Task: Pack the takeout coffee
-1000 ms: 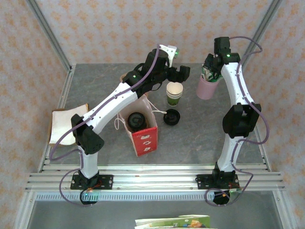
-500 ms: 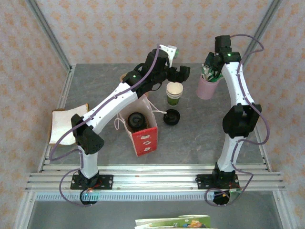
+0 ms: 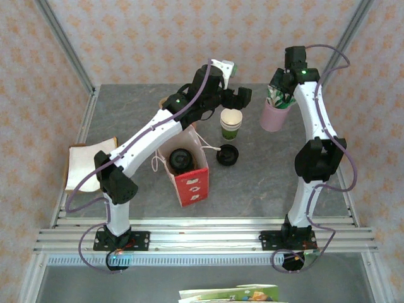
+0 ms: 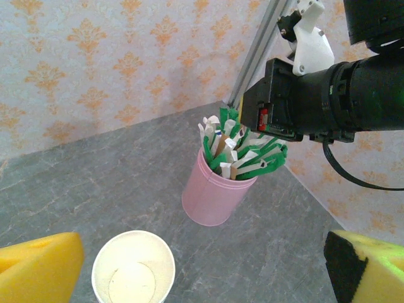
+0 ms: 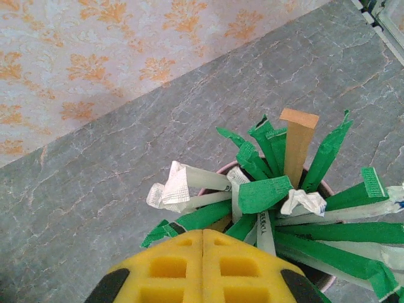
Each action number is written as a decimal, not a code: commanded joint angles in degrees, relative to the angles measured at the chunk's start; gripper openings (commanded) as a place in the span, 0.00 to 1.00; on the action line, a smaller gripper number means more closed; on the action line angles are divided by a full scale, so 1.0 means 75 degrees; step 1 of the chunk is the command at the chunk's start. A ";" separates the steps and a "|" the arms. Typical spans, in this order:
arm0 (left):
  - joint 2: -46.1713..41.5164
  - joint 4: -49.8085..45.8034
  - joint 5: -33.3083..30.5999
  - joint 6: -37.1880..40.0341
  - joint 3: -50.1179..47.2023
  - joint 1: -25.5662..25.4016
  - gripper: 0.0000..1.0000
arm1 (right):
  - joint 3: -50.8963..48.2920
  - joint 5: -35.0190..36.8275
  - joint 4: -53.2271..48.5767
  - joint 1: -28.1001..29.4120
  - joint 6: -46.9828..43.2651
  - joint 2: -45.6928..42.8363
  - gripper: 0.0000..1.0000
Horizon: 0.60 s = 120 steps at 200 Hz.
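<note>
Left tool (image 4: 202, 270): spread wide above lidless cup (image 4: 133, 275). Right tool (image 5: 202, 255): pressed together, directly above pink cup (image 4: 218, 202) of packets. Takeout coffee (image 3: 181, 158) stands in bag (image 3: 192, 184), closer to the base than left tool.

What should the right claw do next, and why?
Probably open the right claw and dip toward the wooden stick in the pink cup. Its fingers look pressed together just above the green packets, and the lidded coffee already sits in the red bag.
</note>
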 commanded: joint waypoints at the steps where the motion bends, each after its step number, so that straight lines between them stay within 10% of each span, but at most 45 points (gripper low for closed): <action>1: -0.0025 -0.0116 -0.0075 -0.0045 0.0237 -0.0042 0.99 | 0.0278 -0.0010 -0.0089 0.0018 -0.0010 -0.0171 0.04; 60: -0.0021 -0.0101 -0.0087 -0.0046 0.0249 -0.0053 0.99 | 0.0128 -0.0051 -0.0147 0.0149 0.0022 -0.0097 0.32; 120: -0.0021 -0.0160 -0.0122 0.0001 0.0272 -0.0053 0.99 | -0.0272 0.0283 -0.0004 0.0221 0.0039 -0.0018 0.32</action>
